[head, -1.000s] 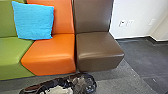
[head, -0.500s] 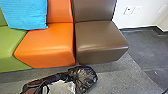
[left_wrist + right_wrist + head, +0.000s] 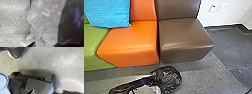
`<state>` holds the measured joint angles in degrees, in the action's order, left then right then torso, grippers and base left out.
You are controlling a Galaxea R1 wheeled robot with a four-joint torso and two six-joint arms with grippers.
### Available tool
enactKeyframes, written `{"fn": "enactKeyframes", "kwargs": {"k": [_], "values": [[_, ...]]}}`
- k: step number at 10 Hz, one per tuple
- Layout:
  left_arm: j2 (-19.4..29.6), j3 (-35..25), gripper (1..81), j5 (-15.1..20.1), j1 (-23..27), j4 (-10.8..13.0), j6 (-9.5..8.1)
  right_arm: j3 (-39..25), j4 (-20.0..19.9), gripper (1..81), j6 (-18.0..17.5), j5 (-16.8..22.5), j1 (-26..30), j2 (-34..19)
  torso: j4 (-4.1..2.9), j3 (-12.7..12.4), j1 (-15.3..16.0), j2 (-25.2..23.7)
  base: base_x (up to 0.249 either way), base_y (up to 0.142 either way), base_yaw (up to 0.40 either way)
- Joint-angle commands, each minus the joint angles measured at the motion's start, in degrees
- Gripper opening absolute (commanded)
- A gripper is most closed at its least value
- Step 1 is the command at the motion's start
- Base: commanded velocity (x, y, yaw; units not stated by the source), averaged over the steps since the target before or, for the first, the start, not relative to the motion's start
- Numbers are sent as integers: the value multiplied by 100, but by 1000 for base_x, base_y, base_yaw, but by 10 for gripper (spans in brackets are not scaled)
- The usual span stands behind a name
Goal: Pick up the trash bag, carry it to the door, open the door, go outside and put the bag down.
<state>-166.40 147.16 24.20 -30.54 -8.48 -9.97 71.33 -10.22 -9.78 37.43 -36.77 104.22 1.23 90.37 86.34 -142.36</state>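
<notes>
In the head view, three padded seats stand in a row: a green one [image 3: 95,47], an orange one [image 3: 129,42] and a brown one [image 3: 184,37]. A bright blue cushion [image 3: 107,12] leans across the green and orange ones. Past the brown seat, pale plates [image 3: 213,8] sit on the white wall [image 3: 234,17]. The black trash bag [image 3: 169,77], shiny and bunched, is down by the speckled grey floor [image 3: 204,77], in front of the orange and brown seats; I can't tell whether its underside touches. A long dark shape [image 3: 131,85] runs up to it from the lower left, and I can't say if that's arm or plastic.

In the left wrist view, crumpled see-through plastic [image 3: 42,21] looms close, right beside glossy dark plastic [image 3: 71,25], with floor past it. Whether the left hand is clenched or released, I cannot tell.

In the right wrist view, the bag's dark lower end hangs or lies near the robot's grey base [image 3: 40,85], apart from it. The right hand's state I cannot tell either.
</notes>
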Motion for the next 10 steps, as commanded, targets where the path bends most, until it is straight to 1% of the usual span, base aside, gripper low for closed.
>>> {"fn": "enactKeyframes", "kwargs": {"k": [1, 2, 3, 5, 6, 10], "values": [[-43, 32, 811, 261, 377, 93, -5, -146, -156, 811, -24, 459, 410, -364, 0, 440, 0, 0, 0, 0, 0], [-26, 41, 811, 261, 377, 93, -5, -146, -156, 811, -24, 459, 411, -364, 0, 98, 0, 0, 0, 0, 0], [-8, 32, 811, 261, 377, 101, 4, -146, -156, 811, -24, 459, 411, -364, 0, 231, 0, 0, 0, 0, 0], [45, 23, 811, 278, 377, 101, 21, -138, -156, 811, -24, 459, 402, -355, 0, 328, 0, 2, 0, 0, 0], [63, 5, 10, 278, 377, 101, 22, -146, -156, 811, -24, 459, 402, -355, 0, 330, 0, 5, 0, 0, 0], [80, 23, 10, 296, 333, 128, 30, -146, -156, 811, -24, 459, 393, -346, 0, 332, 0, 5, 0, 0, 0]]}}
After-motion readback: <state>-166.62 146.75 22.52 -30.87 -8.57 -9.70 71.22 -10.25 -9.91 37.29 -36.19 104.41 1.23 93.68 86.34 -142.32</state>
